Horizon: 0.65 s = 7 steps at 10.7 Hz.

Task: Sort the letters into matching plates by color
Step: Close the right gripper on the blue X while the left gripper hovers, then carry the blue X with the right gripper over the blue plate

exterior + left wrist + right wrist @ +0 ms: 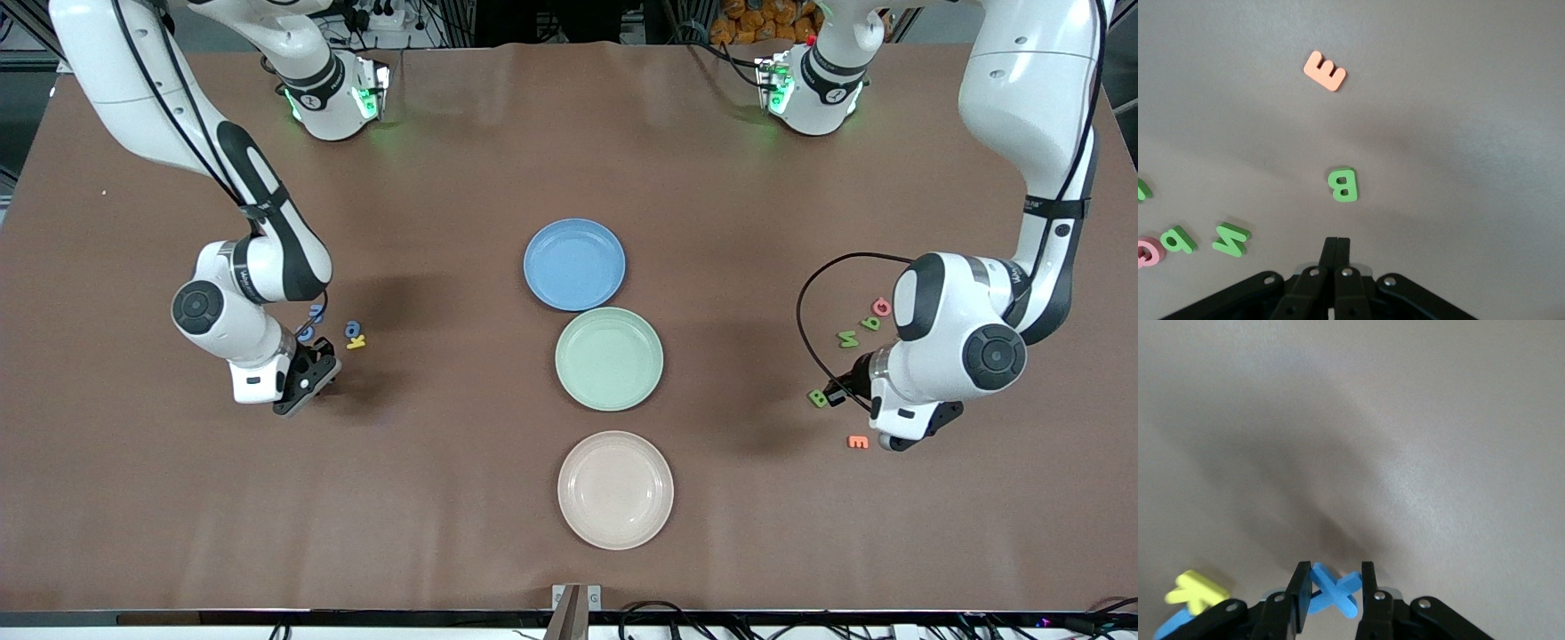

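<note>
My right gripper (1334, 572) is shut on a blue X letter (1333, 590), which sits flat between its fingers just above the brown table. In the front view this gripper (300, 391) is low at the right arm's end, beside a yellow letter (356, 342) and blue letters (353, 328). My left gripper (1336, 243) is shut and empty, close to a green B (1343, 185) at the left arm's end (834, 391). The blue plate (574, 264), green plate (609, 358) and cream plate (615, 489) line up mid-table, all empty.
Around the left gripper lie an orange E (1325, 71), a green N (1231, 239), another green letter (1178, 239) and a pink one (1148, 252). A black cable (805, 311) loops off the left arm's wrist over the table.
</note>
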Each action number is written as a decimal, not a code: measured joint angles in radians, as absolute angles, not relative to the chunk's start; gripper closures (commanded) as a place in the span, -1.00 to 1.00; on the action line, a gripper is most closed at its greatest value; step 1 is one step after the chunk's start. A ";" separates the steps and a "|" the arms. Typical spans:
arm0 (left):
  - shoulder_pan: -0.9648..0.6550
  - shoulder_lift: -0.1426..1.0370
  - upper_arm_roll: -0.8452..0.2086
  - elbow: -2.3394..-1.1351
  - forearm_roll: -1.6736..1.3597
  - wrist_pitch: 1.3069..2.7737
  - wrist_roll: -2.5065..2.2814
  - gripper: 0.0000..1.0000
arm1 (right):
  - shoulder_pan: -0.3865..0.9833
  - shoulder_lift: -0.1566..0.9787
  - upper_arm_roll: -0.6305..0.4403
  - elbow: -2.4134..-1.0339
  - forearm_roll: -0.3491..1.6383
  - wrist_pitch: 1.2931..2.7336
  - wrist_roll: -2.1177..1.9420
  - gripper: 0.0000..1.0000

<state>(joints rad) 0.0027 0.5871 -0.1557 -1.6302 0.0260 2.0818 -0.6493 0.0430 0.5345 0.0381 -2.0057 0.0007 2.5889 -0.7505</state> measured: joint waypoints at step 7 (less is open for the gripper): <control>0.003 0.630 -0.156 -1.631 0.026 2.082 -0.650 -0.11 | 0.141 0.393 0.056 -2.000 0.027 2.377 -0.165 0.64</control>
